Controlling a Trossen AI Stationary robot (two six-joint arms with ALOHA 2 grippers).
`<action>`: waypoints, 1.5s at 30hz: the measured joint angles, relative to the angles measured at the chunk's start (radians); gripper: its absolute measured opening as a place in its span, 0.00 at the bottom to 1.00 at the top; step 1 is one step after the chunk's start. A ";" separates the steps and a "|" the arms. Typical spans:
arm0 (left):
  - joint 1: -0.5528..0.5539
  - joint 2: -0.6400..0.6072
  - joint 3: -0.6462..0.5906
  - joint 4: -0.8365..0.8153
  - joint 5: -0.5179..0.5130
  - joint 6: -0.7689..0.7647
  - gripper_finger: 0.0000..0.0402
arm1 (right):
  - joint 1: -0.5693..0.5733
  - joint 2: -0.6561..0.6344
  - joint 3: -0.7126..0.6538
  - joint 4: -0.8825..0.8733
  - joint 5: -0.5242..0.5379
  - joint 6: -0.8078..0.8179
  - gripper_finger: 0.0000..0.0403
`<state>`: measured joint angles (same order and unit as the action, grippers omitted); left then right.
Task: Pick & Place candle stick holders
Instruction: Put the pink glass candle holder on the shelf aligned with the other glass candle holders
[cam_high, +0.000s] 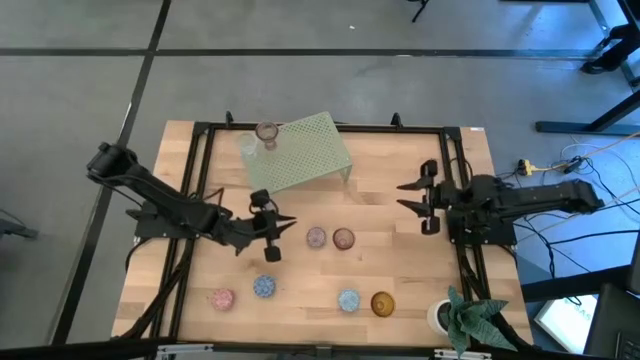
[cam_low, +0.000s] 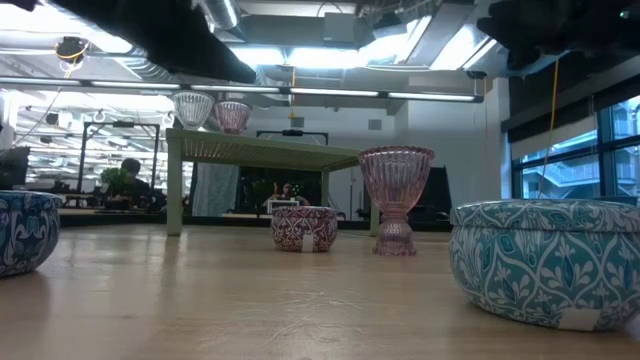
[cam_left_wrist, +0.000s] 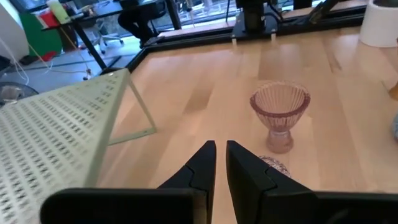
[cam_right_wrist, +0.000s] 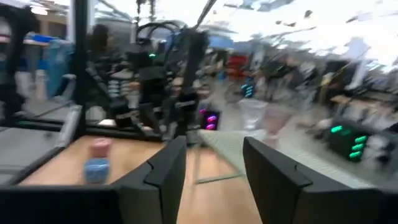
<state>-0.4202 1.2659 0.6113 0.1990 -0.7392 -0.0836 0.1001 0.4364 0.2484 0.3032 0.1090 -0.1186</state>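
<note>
Left gripper (cam_high: 284, 229): above the pale wooden worktop (cam_high: 380, 195), fingers together, nothing between them. Pale green perforated metal rack (cam_high: 305, 152): carries a clear glass cup (cam_high: 248, 144) and a mauve-brown stemmed cup (cam_high: 266, 132). Pink stemmed glass cup (cam_left_wrist: 280, 116): upright mid-worktop, ahead of those fingers. Right gripper (cam_high: 406, 195): fingers apart, empty.
</note>
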 joint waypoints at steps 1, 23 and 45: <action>0.000 0.013 0.000 0.021 0.000 0.010 0.08 | 0.000 0.020 0.012 -0.002 -0.019 0.026 0.41; 0.000 0.079 0.000 0.089 -0.002 -0.026 0.08 | 0.069 0.768 0.403 -0.275 -0.322 0.115 0.41; 0.003 0.079 0.000 0.089 0.034 -0.037 0.08 | 0.086 1.293 1.068 -1.063 -0.287 0.086 0.41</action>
<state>-0.4168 1.3445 0.6113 0.2877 -0.7055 -0.1207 0.1866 1.7293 1.3165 -0.7595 -0.1777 -0.0324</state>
